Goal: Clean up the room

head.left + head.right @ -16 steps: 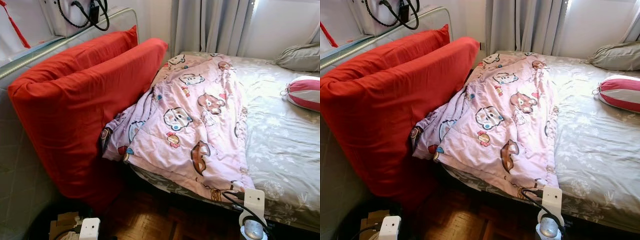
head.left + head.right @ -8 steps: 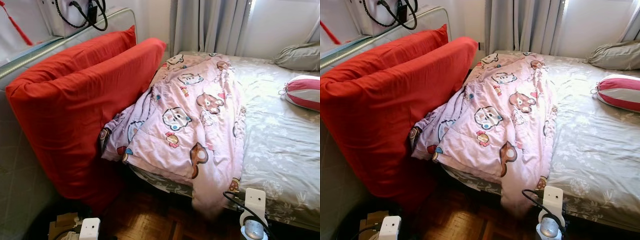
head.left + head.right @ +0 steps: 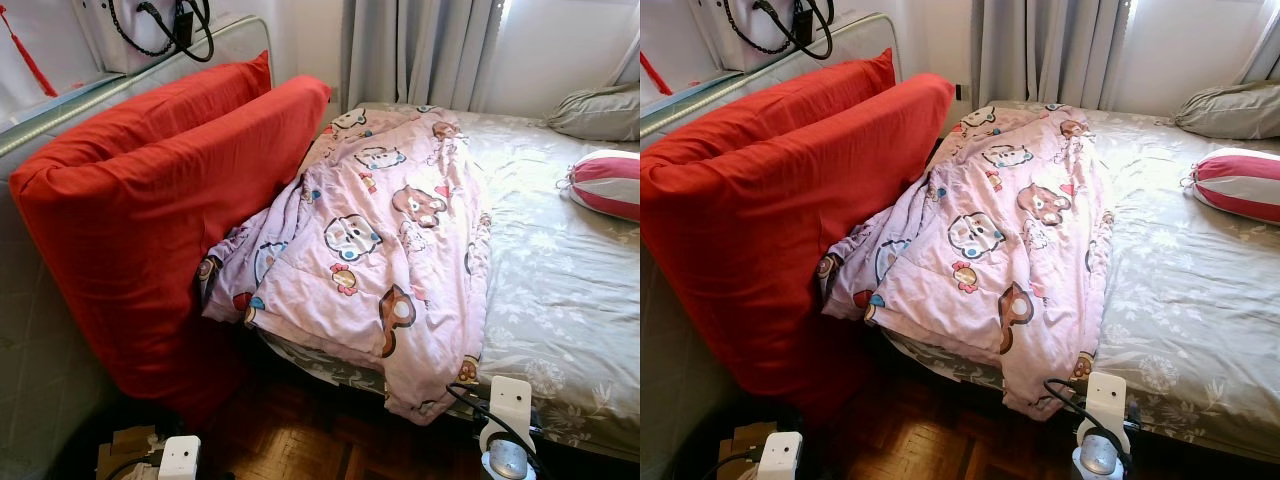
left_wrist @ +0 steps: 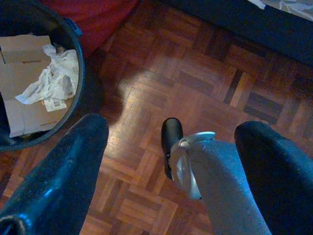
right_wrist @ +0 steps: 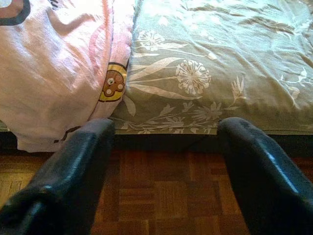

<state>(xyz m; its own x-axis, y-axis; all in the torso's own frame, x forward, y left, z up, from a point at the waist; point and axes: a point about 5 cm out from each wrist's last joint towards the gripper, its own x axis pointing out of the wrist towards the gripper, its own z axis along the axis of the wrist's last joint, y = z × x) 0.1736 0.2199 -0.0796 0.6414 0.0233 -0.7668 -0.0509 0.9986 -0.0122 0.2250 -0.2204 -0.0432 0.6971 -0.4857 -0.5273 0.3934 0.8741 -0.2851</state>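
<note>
1. right end effector [image 5: 164, 171] hangs low over the parquet floor [image 5: 166, 196], its two black fingers [image 5: 73, 171] spread apart and holding nothing.
2. just beyond its fingertips is the edge of the bed [image 5: 205, 88], with the pink cartoon quilt [image 3: 390, 250] drooping over that edge to one side.
3. left end effector [image 4: 168, 161] also hangs splayed and empty above the floor, with a dark bin [image 4: 80, 73] of crumpled paper and cardboard near one finger.
4. farther off, red cushions [image 3: 150, 190] lean beside the quilt; a striped pillow [image 3: 608, 185] lies well away on the bed.
</note>
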